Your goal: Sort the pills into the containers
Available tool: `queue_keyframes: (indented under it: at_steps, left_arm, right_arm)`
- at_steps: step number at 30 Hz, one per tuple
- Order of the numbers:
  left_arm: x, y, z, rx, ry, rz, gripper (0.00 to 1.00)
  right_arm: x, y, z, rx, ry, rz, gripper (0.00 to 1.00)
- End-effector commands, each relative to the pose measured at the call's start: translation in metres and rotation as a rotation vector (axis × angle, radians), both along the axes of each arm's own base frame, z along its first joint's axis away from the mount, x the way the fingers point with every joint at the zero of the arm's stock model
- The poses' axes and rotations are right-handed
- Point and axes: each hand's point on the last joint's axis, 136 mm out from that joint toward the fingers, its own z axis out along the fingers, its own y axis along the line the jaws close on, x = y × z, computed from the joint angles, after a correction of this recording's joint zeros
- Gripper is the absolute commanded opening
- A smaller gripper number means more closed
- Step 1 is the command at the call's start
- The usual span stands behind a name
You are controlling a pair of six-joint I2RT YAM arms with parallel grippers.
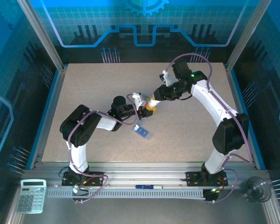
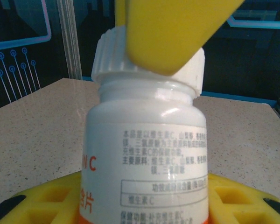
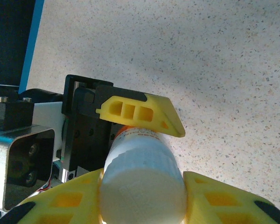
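Left gripper (image 1: 145, 108) and right gripper (image 1: 153, 101) meet nose to nose over the middle of the table (image 1: 84, 84) in the top view. We see the left arm bent low and reaching in from the left, and the right arm arched over from the far right. A small bottle (image 1: 149, 110) is caught between them. The pill box (image 1: 143, 133), translucent blue, lies flat on the table just nearer the bases than the two grippers, apart from both. No writing can be read at this size.

From the left wrist we look at the bottle upright and close. Its white label carries lines of small grey Chinese print, among which we can read "主要原料", and "维生素C" in a ruled box lower down. A large orange "C" shows at the label's left edge, above an orange band. This gripper's yellow fingers (image 2: 46, 203) sit tight on either side of the bottle's body, pinching it. Above, a yellow finger (image 2: 168, 32) of the right gripper presses on the ribbed white cap (image 2: 109, 56).

From the right wrist we look down on the cap's top, held fast between this gripper's own yellow fingers (image 3: 65, 200). Beyond it, a finger (image 3: 140, 114) of the left gripper lies against the bottle's side, just over its orange rim.
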Motion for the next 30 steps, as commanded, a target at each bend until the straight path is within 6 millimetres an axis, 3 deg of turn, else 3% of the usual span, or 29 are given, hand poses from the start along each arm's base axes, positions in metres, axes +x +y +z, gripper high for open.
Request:
queue_keyframes:
  at_steps: [1, 10, 19, 30]
  left_arm:
    - [-0.008, -0.003, 0.035, -0.020, -0.112, -0.059, 0.00]
    - [-0.022, -0.005, 0.044, 0.005, -0.124, -0.139, 0.00]
    - [-0.021, -0.002, 0.065, -0.080, -0.139, -0.108, 0.00]
    - [-0.017, -0.002, 0.067, -0.087, -0.130, -0.099, 0.00]
  right_arm:
    - [-0.008, 0.007, -0.004, -0.004, 0.026, 0.053, 0.41]
    - [-0.014, 0.009, -0.013, -0.009, 0.052, 0.148, 0.41]
    - [-0.020, 0.026, -0.021, 0.136, 0.140, 0.000, 0.40]
    - [-0.025, 0.032, -0.026, 0.136, 0.179, -0.103, 0.40]
